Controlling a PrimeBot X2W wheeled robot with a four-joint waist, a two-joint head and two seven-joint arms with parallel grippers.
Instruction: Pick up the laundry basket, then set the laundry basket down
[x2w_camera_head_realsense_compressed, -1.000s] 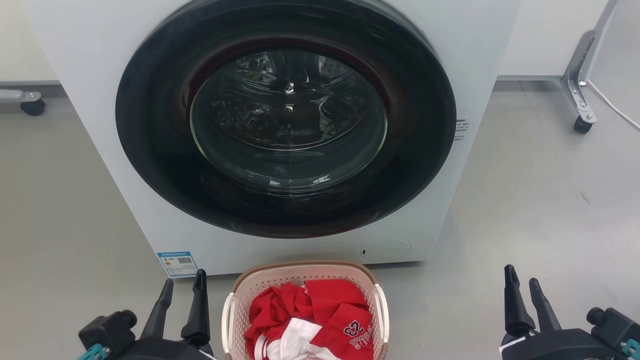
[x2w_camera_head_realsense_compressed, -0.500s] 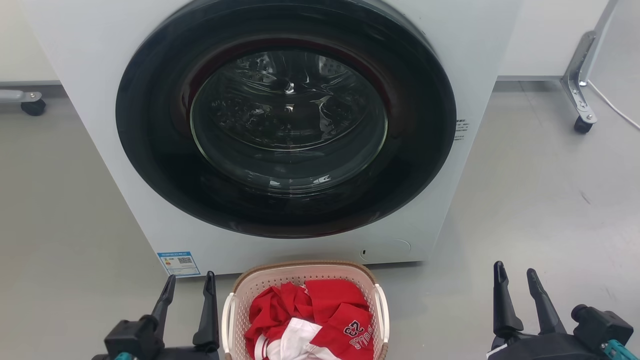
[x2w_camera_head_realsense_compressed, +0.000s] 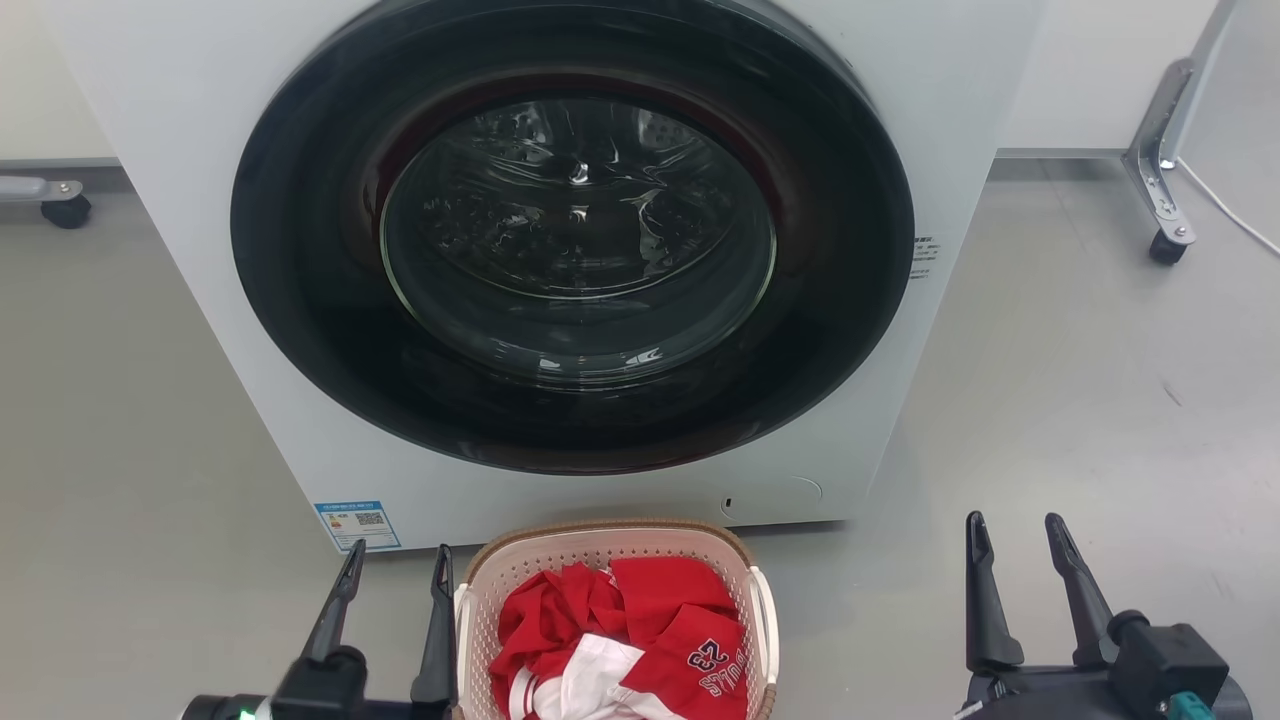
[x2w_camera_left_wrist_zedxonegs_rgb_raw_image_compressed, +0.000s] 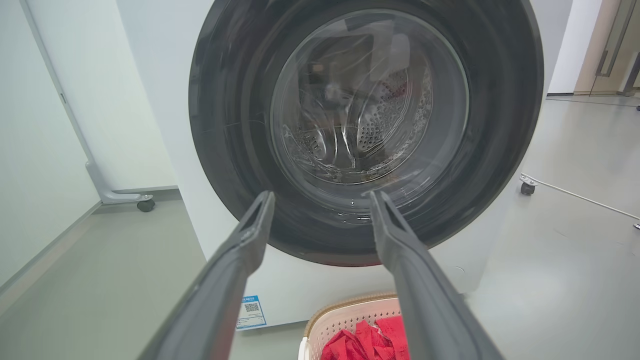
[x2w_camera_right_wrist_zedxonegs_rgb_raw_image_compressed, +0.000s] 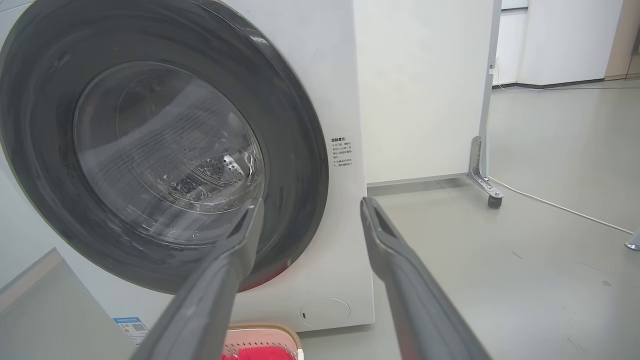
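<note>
The laundry basket (x2w_camera_head_realsense_compressed: 560, 552) sits on the floor (x2w_camera_head_realsense_compressed: 1060, 400), left gripper (x2w_camera_head_realsense_compressed: 399, 550) just beside it, right gripper (x2w_camera_head_realsense_compressed: 1014, 521) well apart. Both stand spread, empty.

Head camera: forward and down, close on the washer door (x2w_camera_head_realsense_compressed: 572, 235), with the laundry basket (x2w_camera_head_realsense_compressed: 600, 530) at the near edge. Left wrist camera: low on the left, sighting along the left gripper (x2w_camera_left_wrist_zedxonegs_rgb_raw_image_compressed: 321, 192) almost squarely at the door. Right wrist camera: low on the right, along the right gripper (x2w_camera_right_wrist_zedxonegs_rgb_raw_image_compressed: 311, 200), taking the door aslant. All three share the door and the basket's far rim.
</note>
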